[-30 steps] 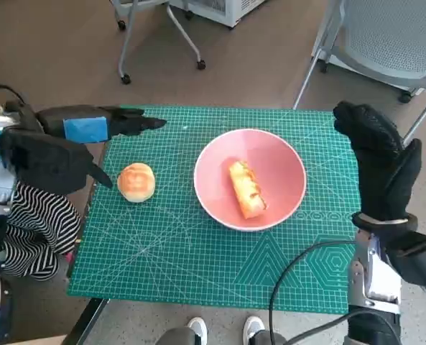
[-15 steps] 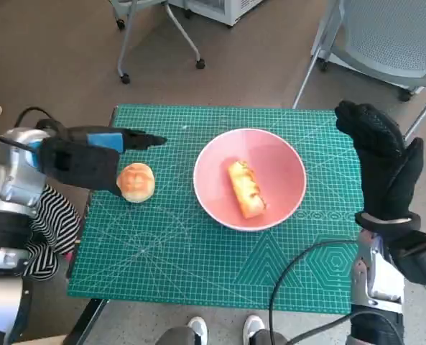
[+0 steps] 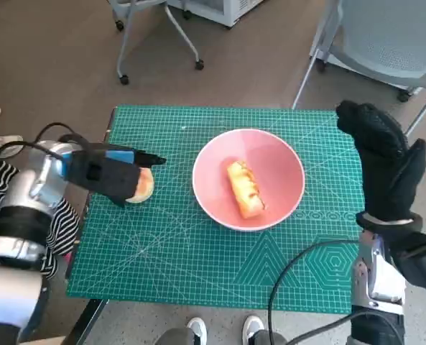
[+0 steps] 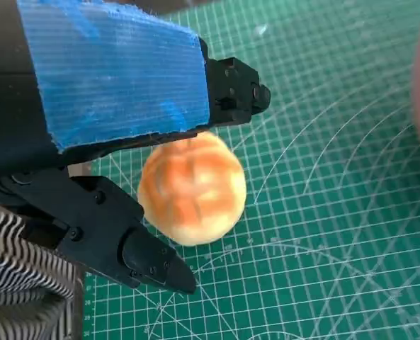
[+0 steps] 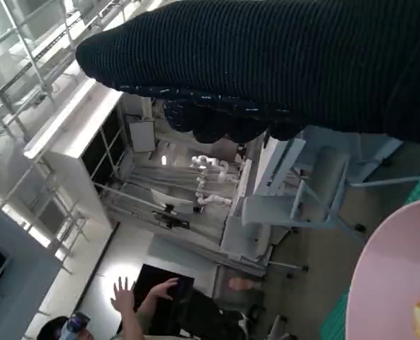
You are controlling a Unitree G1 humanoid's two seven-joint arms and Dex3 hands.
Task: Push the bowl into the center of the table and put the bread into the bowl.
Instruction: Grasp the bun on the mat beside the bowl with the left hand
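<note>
The pink bowl sits near the middle of the green mat, with a long bread roll lying in it. A round golden bun lies on the mat left of the bowl. My left hand is low over the bun and covers its left side. In the left wrist view the bun lies between the black fingers, one above it and one below; firm contact is unclear. My right hand is raised at the table's right edge, holding nothing. The right wrist view shows the glove and the bowl's rim.
The green cutting mat covers the small table. A person in striped cloth is close at the left, with shoes at the left edge. Chairs stand behind. A black cable loops over the front right corner.
My left hand has moved down and right from the table's back left, onto the bun's left side. Bowl, roll and right hand are where they were.
</note>
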